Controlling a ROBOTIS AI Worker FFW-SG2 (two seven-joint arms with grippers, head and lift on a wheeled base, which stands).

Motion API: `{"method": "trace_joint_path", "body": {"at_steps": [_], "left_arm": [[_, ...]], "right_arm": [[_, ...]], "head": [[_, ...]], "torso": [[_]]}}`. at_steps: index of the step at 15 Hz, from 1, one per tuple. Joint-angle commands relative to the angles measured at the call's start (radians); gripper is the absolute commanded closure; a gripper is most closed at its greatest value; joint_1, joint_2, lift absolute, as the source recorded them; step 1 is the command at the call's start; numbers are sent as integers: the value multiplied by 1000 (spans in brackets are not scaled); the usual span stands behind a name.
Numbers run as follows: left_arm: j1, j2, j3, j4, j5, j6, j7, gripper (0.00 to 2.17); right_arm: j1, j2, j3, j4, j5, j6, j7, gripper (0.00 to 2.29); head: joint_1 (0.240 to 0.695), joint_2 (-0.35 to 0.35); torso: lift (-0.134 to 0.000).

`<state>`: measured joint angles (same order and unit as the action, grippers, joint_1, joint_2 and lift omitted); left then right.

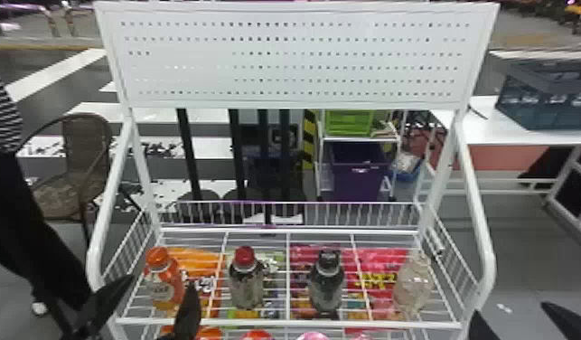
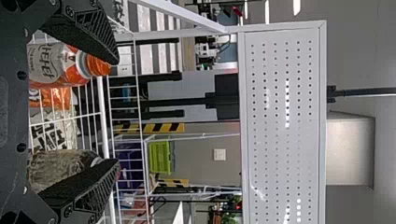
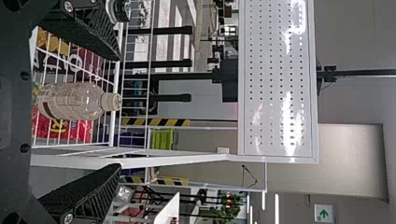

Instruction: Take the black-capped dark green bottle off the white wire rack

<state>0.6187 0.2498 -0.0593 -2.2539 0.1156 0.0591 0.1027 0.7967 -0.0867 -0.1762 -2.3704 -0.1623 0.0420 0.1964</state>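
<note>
- the green bottle (image 1: 326,287) stands upright on the top shelf of the rack (image 1: 284,323), right of the middle, its black cap (image 1: 328,258) up.
- the red-capped bottle (image 1: 246,285) stands to its left and the clear bottle (image 1: 411,287) to its right, both apart from it.
- the orange bottle (image 1: 165,285) is at the row's left end.
- the left gripper (image 1: 161,284) is open and holds nothing; in the head view its tips show to either side of the orange bottle, and i cannot tell whether they touch it.
- the right gripper (image 1: 510,308) is open and empty too, by the rack's front right corner, well apart from the green bottle.
- the rack's right side frame (image 1: 487,257) lies between the right gripper and the row; a low front rail runs before all four bottles.
- the shelf is white wire with slim gaps, and bright bags (image 1: 384,276) lie below it, showing through.
- a wire fence (image 1: 357,213) closes the back of the shelf, with a white pegboard (image 1: 298,59) above.
- behind are a green crate (image 1: 348,123) over a purple bin (image 1: 358,181), and a wicker chair (image 1: 83,149) on the left.
- on the right, a dark crate (image 1: 546,99) sits on a white table (image 1: 479,124); the floor (image 1: 524,266) is grey.
</note>
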Motion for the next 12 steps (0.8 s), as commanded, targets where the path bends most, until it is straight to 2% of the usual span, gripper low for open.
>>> {"method": "trace_joint_path", "body": {"at_steps": [1,12], "left_arm": [[3,-1,0,1,1,2,0,144],[9,-7,-2,-38,1,29,5,144]], "right_arm": [[4,1,0,10,0,-27,0,87],[21,2,-9,23,-28,-110,3,90]], "head": [[499,0],[499,0]], "torso": [[0],[0]]}}
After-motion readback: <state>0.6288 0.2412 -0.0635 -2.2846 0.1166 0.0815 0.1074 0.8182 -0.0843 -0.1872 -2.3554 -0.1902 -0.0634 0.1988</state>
